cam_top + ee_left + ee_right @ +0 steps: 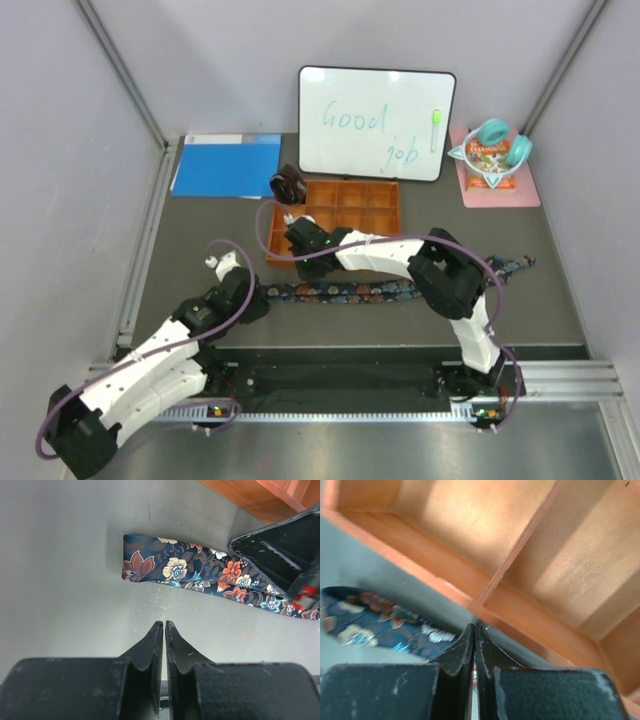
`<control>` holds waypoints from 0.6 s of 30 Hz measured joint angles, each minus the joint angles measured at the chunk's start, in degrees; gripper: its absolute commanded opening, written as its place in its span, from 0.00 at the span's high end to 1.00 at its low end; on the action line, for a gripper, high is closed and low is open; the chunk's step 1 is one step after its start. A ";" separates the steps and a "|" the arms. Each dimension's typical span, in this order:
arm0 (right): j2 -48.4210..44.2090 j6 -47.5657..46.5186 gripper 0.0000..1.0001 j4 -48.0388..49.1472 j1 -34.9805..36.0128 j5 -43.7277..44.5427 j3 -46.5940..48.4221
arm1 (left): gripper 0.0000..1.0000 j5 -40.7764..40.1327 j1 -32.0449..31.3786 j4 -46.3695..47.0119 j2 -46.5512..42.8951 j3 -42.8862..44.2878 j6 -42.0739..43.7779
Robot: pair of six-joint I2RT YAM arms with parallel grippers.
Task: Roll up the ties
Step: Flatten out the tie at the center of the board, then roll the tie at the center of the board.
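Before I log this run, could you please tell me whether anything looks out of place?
The dark brown-maroon coiled fabric tie sits at the orange compartment tray's far-left corner, apparently overlapping the rim rather than squarely inside a compartment. Nothing else looks damaged or spilled.

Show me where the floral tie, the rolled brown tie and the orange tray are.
floral tie (172,569): left wrist view, near its end.
rolled brown tie (288,185): top external view, middle of the coil.
orange tray (380,196): top external view, a bare compartment on its right side.

Sheeny woven cloth tie (200,575) on matt grey tabletop (60,580); smooth, faintly glossy orange tray (470,525)
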 measured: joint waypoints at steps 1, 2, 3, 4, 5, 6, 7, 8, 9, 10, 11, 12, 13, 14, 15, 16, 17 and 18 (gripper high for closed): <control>0.61 0.00 1.00 -0.02 0.35 0.81 0.02 | 0.90 -0.02 0.00 -0.07 -0.22 -0.09 -0.26; 0.83 0.17 1.00 0.00 0.61 1.05 0.11 | 0.90 -0.02 0.00 -0.13 -0.31 -0.22 -0.48; 0.83 0.15 1.00 0.20 0.70 1.70 0.20 | 0.90 -0.02 0.00 -0.31 -0.42 -0.37 -0.85; 0.85 0.22 1.00 0.15 0.76 2.08 0.20 | 0.90 -0.02 0.00 -0.44 -0.59 -0.63 -1.03; 0.90 0.46 1.00 0.17 0.81 2.27 0.20 | 0.91 -0.04 0.00 -0.59 -0.92 -0.87 -1.25; 0.90 0.76 1.00 0.22 0.92 2.40 0.13 | 0.91 -0.07 0.00 -0.66 -1.36 -1.11 -1.36; 0.90 0.94 1.00 0.26 0.98 2.45 0.07 | 0.91 -0.11 0.00 -0.76 -1.86 -1.29 -1.53; 0.87 1.20 1.00 0.42 1.07 2.45 0.00 | 0.91 -0.15 0.00 -0.92 -2.36 -1.33 -1.73; 0.87 1.46 1.00 0.63 1.18 2.45 -0.11 | 0.91 -0.33 0.00 -1.01 -2.80 -1.33 -1.92; 0.70 1.73 1.00 0.98 1.31 2.45 -0.44 | 0.91 -0.46 0.00 -1.09 -3.23 -1.33 -2.12; 0.52 1.99 1.00 1.05 1.42 2.40 -0.70 | 0.91 -0.61 0.00 -1.20 -3.56 -1.33 -2.19; 0.17 2.25 1.00 1.07 1.62 2.36 -1.18 | 0.91 -0.79 0.02 -1.31 -3.69 -1.33 -2.29; -0.07 2.56 1.00 0.94 1.70 2.27 -1.53 | 0.89 -0.92 0.00 -1.38 -3.82 -1.33 -2.34; -0.39 2.75 1.00 0.87 1.86 2.16 -1.95 | 0.87 -1.01 0.00 -1.42 -3.96 -1.33 -2.34; -0.76 2.99 1.00 0.79 1.97 2.08 -2.45 | 0.86 -1.14 0.00 -1.51 -4.02 -1.33 -2.36; -1.33 3.26 1.00 0.66 2.05 1.95 -3.19 | 0.85 -1.16 0.00 -1.62 -4.07 -1.33 -2.36; -1.79 3.50 1.00 0.33 2.12 1.84 -3.78 | 0.85 -1.14 0.00 -1.68 -4.24 -1.33 -2.40; -2.21 3.63 1.00 0.15 2.12 1.77 -4.26 | 0.84 -1.14 0.00 -1.75 -4.48 -1.33 -2.43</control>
